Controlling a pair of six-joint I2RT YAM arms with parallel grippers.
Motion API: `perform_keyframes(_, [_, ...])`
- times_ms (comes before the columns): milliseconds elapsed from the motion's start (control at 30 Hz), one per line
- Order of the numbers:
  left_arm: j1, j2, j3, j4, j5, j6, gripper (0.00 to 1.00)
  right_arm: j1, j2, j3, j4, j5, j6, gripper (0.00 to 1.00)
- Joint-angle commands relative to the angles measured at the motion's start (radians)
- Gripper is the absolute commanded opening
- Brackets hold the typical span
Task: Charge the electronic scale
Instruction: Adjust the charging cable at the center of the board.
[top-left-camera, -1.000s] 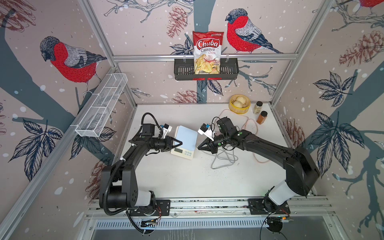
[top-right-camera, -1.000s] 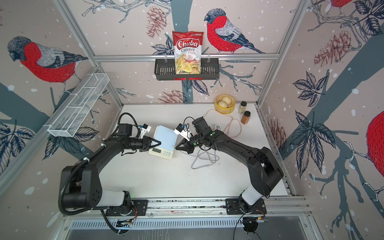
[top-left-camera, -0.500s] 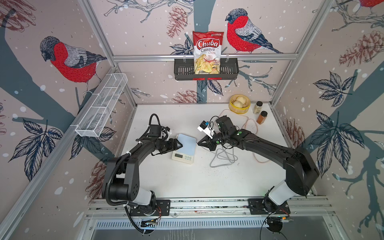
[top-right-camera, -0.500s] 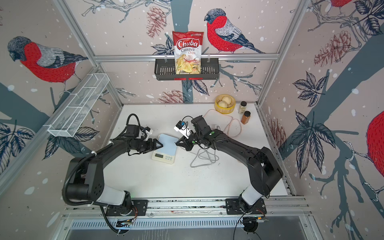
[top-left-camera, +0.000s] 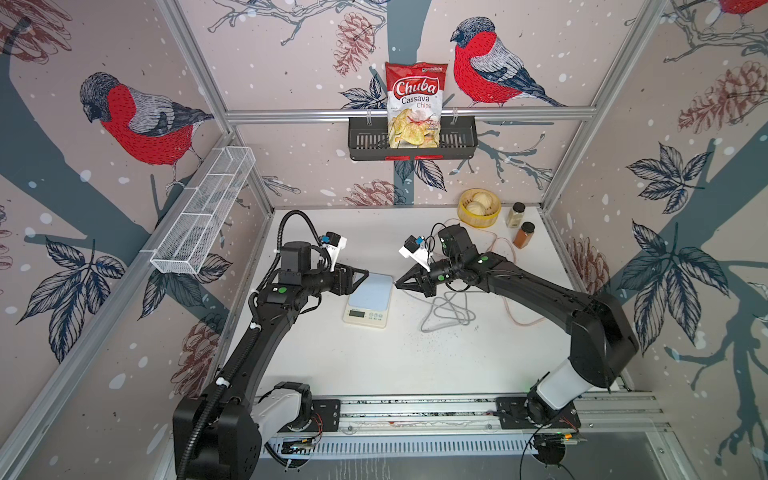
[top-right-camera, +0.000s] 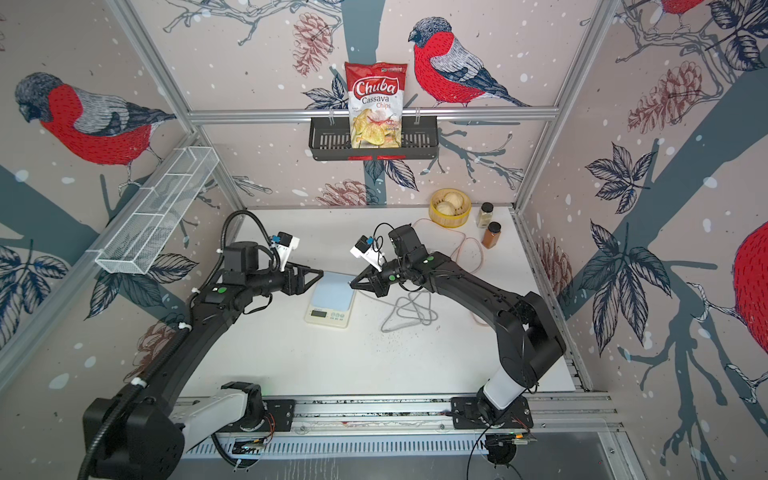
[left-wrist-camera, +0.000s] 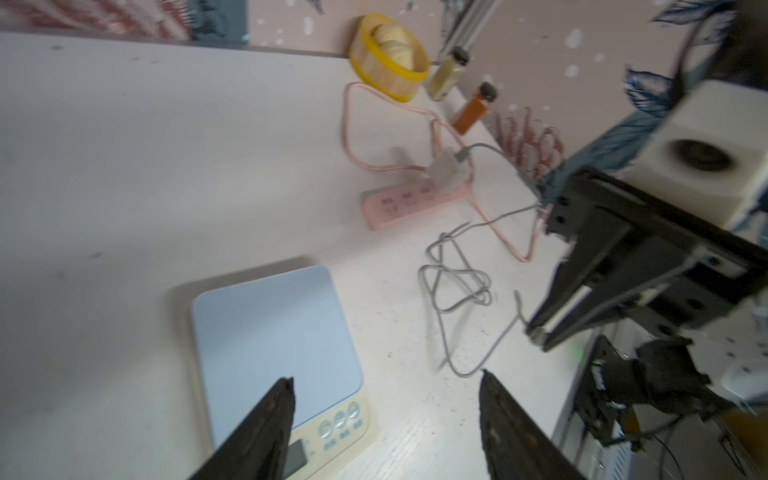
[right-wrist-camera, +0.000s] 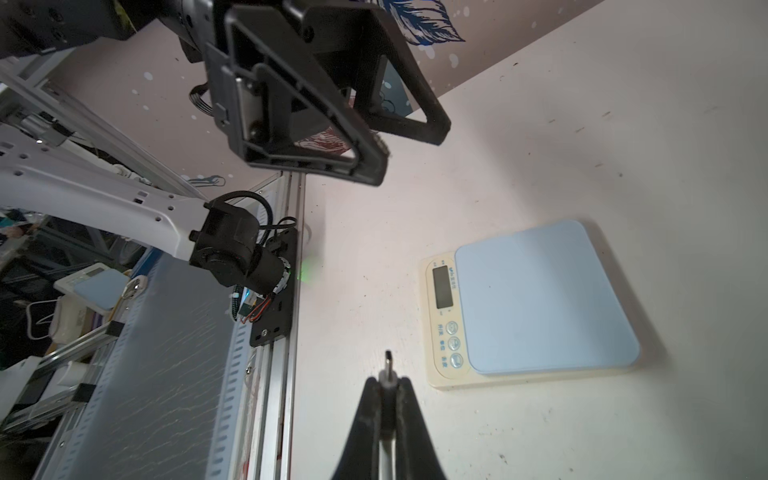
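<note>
The electronic scale (top-left-camera: 369, 297) (top-right-camera: 331, 300) lies flat mid-table, cream with a pale blue platform, its display strip toward the front. My left gripper (top-left-camera: 365, 274) (left-wrist-camera: 385, 378) hovers open over the scale's far left corner, holding nothing. My right gripper (top-left-camera: 397, 285) (right-wrist-camera: 388, 380) is shut on the plug (right-wrist-camera: 388, 361) of a grey cable (top-left-camera: 446, 311), just right of the scale (right-wrist-camera: 540, 299) and apart from it. The plug tip sticks out past the fingertips. The left gripper (right-wrist-camera: 409, 151) also shows raised above the table in the right wrist view.
The cable (left-wrist-camera: 457, 286) loops back to a white charger cube (left-wrist-camera: 446, 172) in a pink power strip (left-wrist-camera: 411, 203). At the back right stand a yellow bowl of buns (top-left-camera: 478, 208) and two spice bottles (top-left-camera: 515, 215). A chips bag (top-left-camera: 415, 106) hangs in a wall basket.
My left gripper opened, let go of the scale's left edge and drew slightly back and up. The scale settled flat. The right gripper with the plug barely moved.
</note>
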Motion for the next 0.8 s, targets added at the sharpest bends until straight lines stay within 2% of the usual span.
perform_keyframes(0, [-0.078, -0.03, -0.003, 0.193, 0.193, -0.002, 0.66, 0.0, 0.01, 0.023, -0.017, -0.129, -0.053, 0.0])
perform_keyframes(133, [-0.129, -0.004, 0.006, 0.233, 0.253, -0.029, 0.53, 0.001, 0.045, 0.079, -0.086, -0.205, -0.088, 0.0])
perform_keyframes(200, [-0.139, 0.016, 0.011, 0.211, 0.258, -0.019, 0.45, 0.001, 0.056, 0.094, -0.111, -0.216, -0.102, 0.0])
perform_keyframes(300, [-0.139, 0.035, 0.004, 0.167, 0.263, 0.014, 0.37, 0.001, 0.061, 0.102, -0.113, -0.222, -0.106, 0.0])
perform_keyframes(533, [-0.139, 0.043, -0.033, 0.17, 0.306, 0.009, 0.33, -0.002, 0.062, 0.109, -0.104, -0.232, -0.088, 0.0])
perform_keyframes(767, [-0.14, 0.066, -0.029, 0.153, 0.334, 0.011, 0.17, -0.001, 0.056, 0.111, -0.101, -0.236, -0.085, 0.0])
